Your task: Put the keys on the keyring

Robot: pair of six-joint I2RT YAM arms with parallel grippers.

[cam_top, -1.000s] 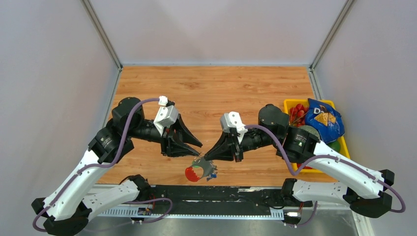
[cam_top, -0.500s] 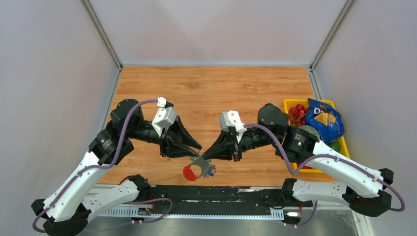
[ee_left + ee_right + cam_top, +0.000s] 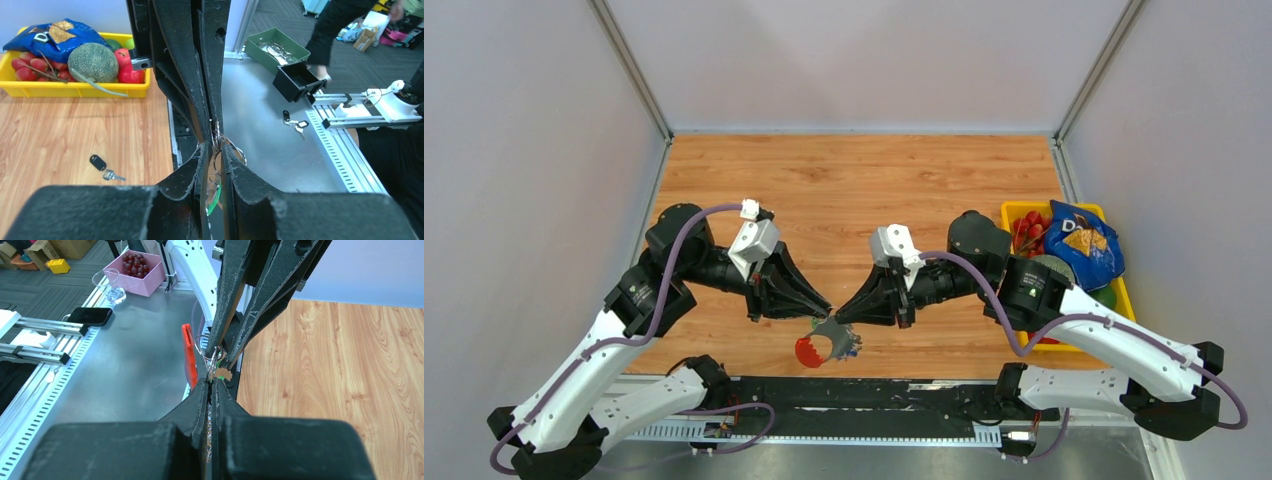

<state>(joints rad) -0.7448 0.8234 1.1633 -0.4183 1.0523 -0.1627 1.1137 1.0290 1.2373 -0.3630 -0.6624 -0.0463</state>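
Note:
The keyring (image 3: 832, 337) hangs over the table's front edge, a bunch with a red oval tag (image 3: 808, 351) and a grey strap. My right gripper (image 3: 839, 318) is shut on its chain from the right, seen up close in the right wrist view (image 3: 210, 382) beside the red tag (image 3: 189, 357). My left gripper (image 3: 822, 308) meets it tip to tip from the left. Its jaws (image 3: 214, 147) stand a narrow gap apart around a thin metal ring (image 3: 239, 151) and a green piece. A black-headed key (image 3: 102, 167) lies on the wood, hidden in the top view.
A yellow bin (image 3: 1014, 208) at the right edge holds a blue chip bag (image 3: 1079, 240), a melon (image 3: 93, 61) and red fruit. Beyond the front edge runs the metal bench (image 3: 270, 150), with another loose key bunch (image 3: 295, 122) on it.
My left gripper has narrowed its jaws around the ring and stayed about in place. The keyring bunch has swung a little left. The right gripper has held still, shut.

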